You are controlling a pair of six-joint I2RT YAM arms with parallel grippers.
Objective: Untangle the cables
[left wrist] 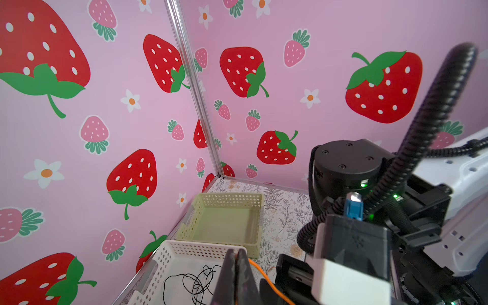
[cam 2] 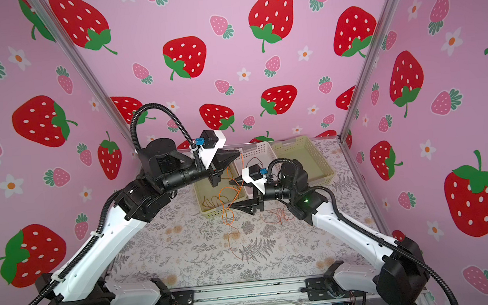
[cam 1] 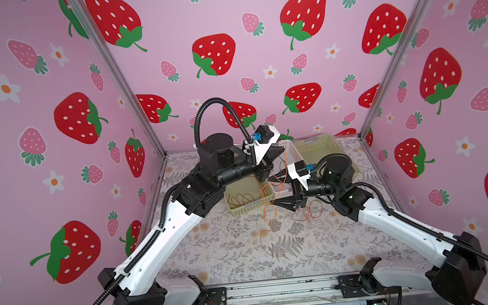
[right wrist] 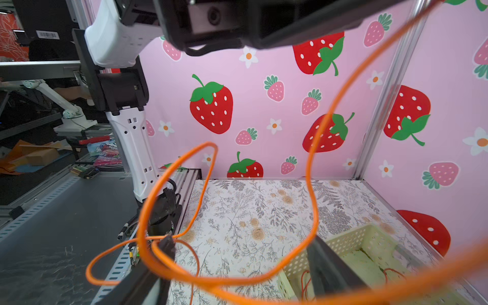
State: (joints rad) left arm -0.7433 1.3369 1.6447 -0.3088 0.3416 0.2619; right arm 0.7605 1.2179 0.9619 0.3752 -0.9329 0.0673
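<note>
orange cable [right wrist: 308,169] blurred up close, white basket [left wrist: 184,250] cut by the edge; black cable [left wrist: 198,286] partly hidden

Two arms in white shells and black joints

The left arm [cam 1: 168,235] and right arm [cam 1: 403,229] have glossy white link shells dotted with small round holes, set between matte black joint blocks. A black ribbed hose [cam 1: 203,114] follows each, fastened with white ties. Each wrist has a black camera box [left wrist: 351,237] on a white bracket, with a blue plug [left wrist: 353,208]. A round black motor cap [left wrist: 346,158] shows recessed screws, and green lights [left wrist: 364,184] glow beneath it.
</note>
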